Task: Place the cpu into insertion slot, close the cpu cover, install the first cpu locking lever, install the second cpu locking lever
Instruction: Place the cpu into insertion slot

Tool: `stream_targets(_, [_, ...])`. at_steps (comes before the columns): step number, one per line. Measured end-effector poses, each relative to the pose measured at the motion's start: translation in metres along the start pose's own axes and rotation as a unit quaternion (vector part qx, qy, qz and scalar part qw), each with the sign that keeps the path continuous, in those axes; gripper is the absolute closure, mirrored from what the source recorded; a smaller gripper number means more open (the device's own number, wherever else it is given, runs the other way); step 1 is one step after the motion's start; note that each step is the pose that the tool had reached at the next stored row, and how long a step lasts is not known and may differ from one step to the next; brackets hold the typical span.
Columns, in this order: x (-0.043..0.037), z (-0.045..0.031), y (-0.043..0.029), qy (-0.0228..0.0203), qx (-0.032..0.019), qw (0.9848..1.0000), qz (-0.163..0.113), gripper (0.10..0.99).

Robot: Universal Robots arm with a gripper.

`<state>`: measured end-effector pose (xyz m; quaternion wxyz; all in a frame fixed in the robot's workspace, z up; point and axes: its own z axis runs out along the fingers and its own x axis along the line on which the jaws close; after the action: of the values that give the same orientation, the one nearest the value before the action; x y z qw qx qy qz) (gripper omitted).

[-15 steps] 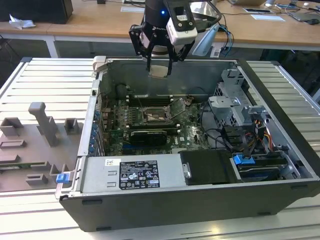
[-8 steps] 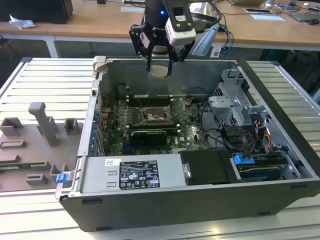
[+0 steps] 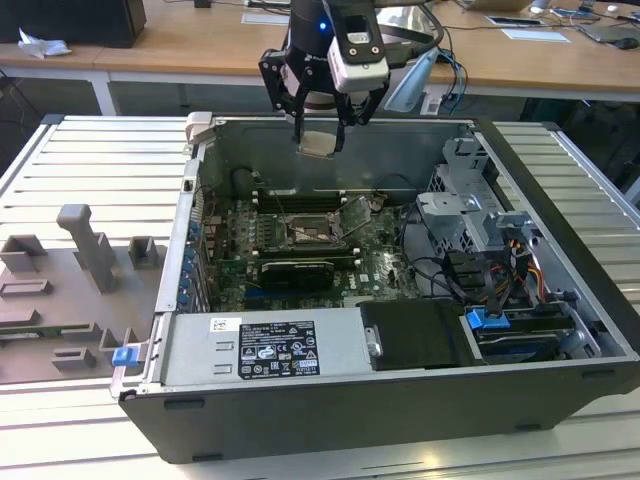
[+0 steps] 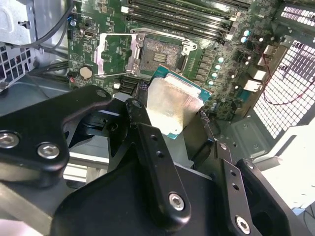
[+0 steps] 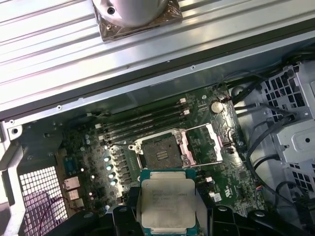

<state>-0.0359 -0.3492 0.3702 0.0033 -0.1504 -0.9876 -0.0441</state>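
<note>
- Gripper [image 3: 320, 133] hangs high over the open computer case [image 3: 560, 290] in the exterior view. Its fingers are closed on the cpu [image 3: 318, 144] and pinch it from two sides.
- The cpu is up in the air at the fingertips, flat side down. It touches nothing but the fingers.
- The slot [image 3: 310, 232] lies well below the gripper, down on the green board [image 3: 225, 245]. The cover [image 3: 358, 212] is swung up, just beside the slot on the exterior view's right. The slot is bare.
- In the second wrist view the gripper [image 4: 170, 118] has the cpu [image 4: 172, 101] between two black fingers [image 4: 137, 114]. The slot [image 4: 160, 58] sits out past the fingertips, well apart from the cpu. The cover [image 4: 103, 55] lies open next to the slot.
- In the first wrist view the cpu [image 5: 167, 196] shows its silver top and thin green rim, with a finger on each of two opposite sides. The slot [image 5: 160, 152] is just beyond it, far below, with the cover [image 5: 215, 140] folded away.
- I think the cpu is very light, thin and stiff. It looks smooth, so it could slip.
- I think it breaks easily too. Holding it by the edges, like now, seems best, and it should not be pushed hard into the slot.
</note>
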Motion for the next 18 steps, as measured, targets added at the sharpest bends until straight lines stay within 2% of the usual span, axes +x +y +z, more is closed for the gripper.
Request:
stream_targets(7, [0.0000,0.0008,-0.0001,-0.0018,-0.0004,0.9998,0.020,0.553])
stream_targets(18, [0.0000,0.0019,-0.0002,-0.0046,-0.0010,0.9986,0.053,0.553])
